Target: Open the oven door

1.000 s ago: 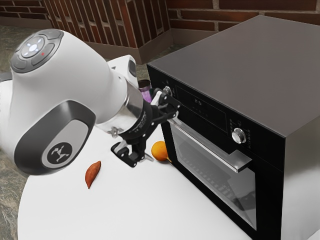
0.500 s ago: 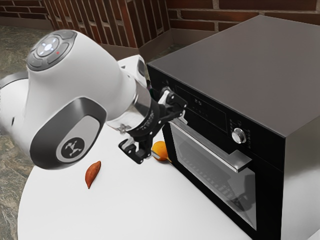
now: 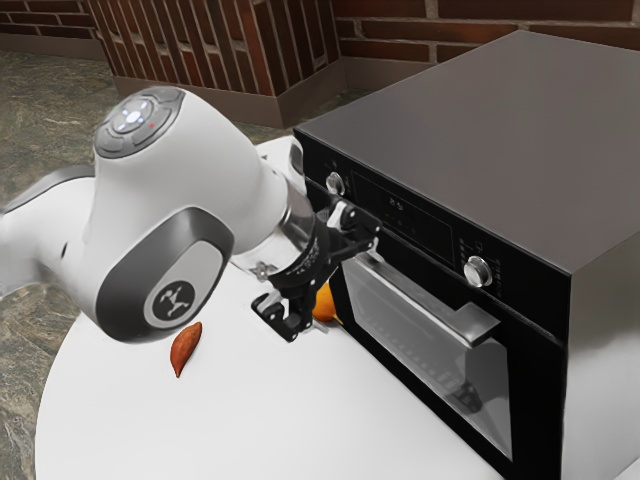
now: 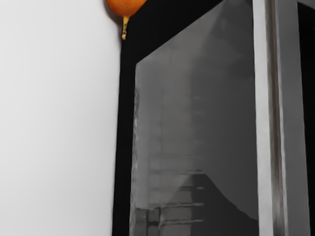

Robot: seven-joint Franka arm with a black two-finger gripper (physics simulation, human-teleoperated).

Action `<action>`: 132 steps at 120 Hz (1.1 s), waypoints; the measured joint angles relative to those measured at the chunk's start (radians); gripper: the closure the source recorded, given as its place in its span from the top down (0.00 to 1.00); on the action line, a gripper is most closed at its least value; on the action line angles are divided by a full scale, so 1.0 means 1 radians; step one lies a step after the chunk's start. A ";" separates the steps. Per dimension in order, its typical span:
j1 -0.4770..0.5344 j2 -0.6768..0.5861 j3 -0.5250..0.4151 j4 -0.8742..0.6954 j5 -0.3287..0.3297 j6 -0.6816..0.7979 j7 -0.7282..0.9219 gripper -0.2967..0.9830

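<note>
We are holding the pincer (image 3: 345, 290) wide open, its fingers standing well apart, with nothing gripped between them. We are reaching toward the exterior view's right, bringing one finger close to the far end of the handle (image 3: 425, 296); we cannot tell whether it is touching. The oven door (image 3: 415, 345) is facing us on the near side of the oven (image 3: 480, 130), with a thin seam showing along its upper edge. We are seeing an orange fruit (image 3: 324, 304) sitting on the desk (image 3: 250, 420) near the door, and a reddish-brown sweet potato (image 3: 185, 348) is lying farther left.
</note>
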 joint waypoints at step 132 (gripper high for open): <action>-0.548 -0.068 0.786 0.191 0.131 -0.638 -0.329 0.77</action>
